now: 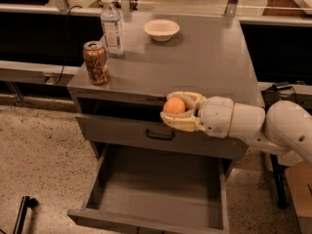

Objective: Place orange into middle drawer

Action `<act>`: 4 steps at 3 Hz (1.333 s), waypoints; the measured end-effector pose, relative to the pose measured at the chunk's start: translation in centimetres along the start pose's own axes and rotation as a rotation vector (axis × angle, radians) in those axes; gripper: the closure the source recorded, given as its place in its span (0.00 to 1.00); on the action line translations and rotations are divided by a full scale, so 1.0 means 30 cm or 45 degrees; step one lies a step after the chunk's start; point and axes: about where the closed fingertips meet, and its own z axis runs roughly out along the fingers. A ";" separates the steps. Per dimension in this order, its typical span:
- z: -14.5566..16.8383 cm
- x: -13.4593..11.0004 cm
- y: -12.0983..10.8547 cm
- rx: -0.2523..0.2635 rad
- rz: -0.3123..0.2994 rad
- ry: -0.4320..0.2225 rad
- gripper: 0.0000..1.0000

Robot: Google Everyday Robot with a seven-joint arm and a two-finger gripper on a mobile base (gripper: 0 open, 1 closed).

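Observation:
My gripper reaches in from the right and is shut on the orange, a small round fruit held between its cream fingers. It hangs in front of the cabinet's front edge, level with the closed grey drawer front with the dark loop handle. The middle drawer is pulled out wide open below the gripper, and its flat grey floor is bare. The orange is well above that floor, over the drawer's back part.
On the cabinet top stand a soda can, a water bottle and a white bowl. Dark counters run behind. A speckled floor lies to the left, with a dark object at the lower left.

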 end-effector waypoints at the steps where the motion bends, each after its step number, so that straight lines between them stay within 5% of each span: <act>1: -0.062 0.045 0.080 -0.055 0.002 0.081 1.00; 2: -0.064 0.048 0.097 -0.081 0.001 0.088 1.00; 3: -0.033 0.226 0.121 -0.118 0.053 0.211 1.00; 4: -0.061 0.529 0.164 -0.091 0.111 0.452 1.00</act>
